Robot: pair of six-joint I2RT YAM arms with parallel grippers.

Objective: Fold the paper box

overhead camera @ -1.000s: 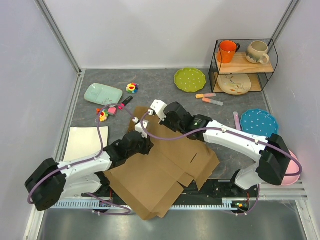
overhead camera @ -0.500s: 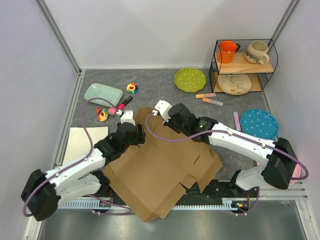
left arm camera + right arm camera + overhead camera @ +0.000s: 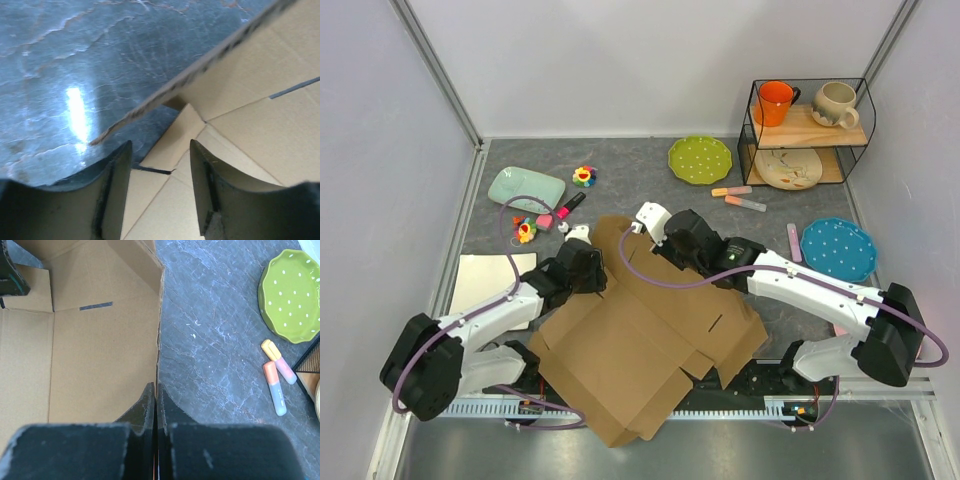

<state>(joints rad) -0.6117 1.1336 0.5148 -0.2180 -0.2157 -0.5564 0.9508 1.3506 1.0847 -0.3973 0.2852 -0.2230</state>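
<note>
Paper box (image 3: pixel 100 355) edge pinched in right gripper (image 3: pixel 156 390).

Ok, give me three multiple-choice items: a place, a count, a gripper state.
1. Where is the green plate? A. on the white board; B. on the table, left of the wire shelf; C. under the left arm.
2. How many mugs does the shelf hold? A. four; B. one; C. two.
3. The right gripper is: A. shut on an edge of the paper box; B. wide open; C. shut on a highlighter.
Key: 1 B, it lies beside the shelf. 2 C, an orange mug and a cream mug. 3 A, its fingers pinch the cardboard edge.
</note>
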